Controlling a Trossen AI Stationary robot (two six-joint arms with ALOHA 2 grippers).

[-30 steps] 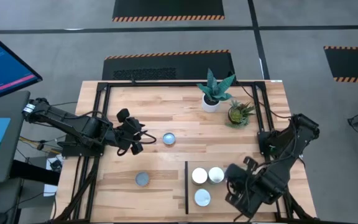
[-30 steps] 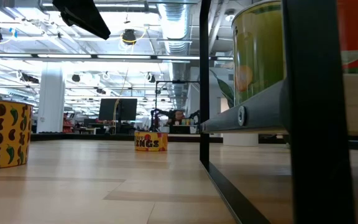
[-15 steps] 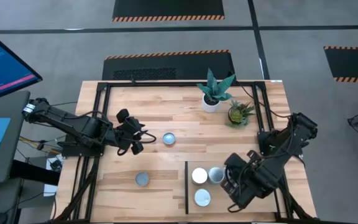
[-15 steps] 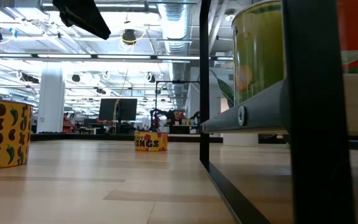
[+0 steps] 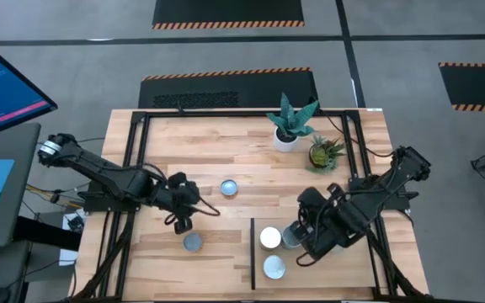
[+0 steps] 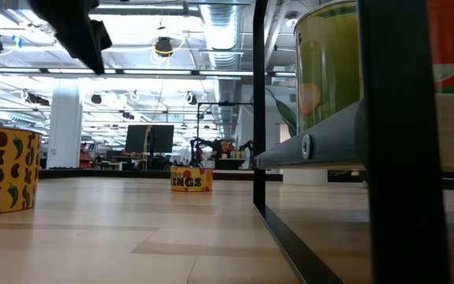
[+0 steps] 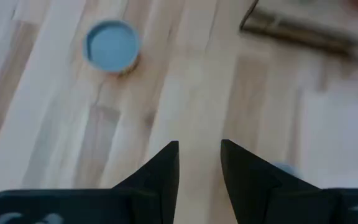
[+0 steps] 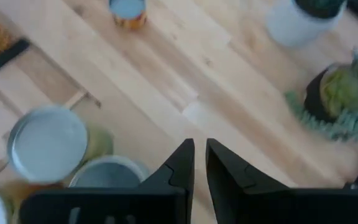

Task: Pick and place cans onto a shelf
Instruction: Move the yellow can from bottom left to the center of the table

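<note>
Three cans stand on the shelf [image 5: 327,273]: two white-topped cans [image 5: 269,238], [image 5: 274,268], and a third [image 5: 290,237] partly hidden under the right hand [image 5: 303,246], whose fingers are narrow and empty. Two blue-topped cans [image 5: 229,188], [image 5: 193,242] stand on the worktop [image 5: 217,143]. The left hand [image 5: 182,221], narrowly parted and empty, hovers between them.

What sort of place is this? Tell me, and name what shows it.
Likely a robotics lab or industrial workspace: hazard-striped floor mats on grey flooring, a monitor beside the wooden table, and, in the low view, a large hall with exposed ceiling ducts and strip lighting.
</note>
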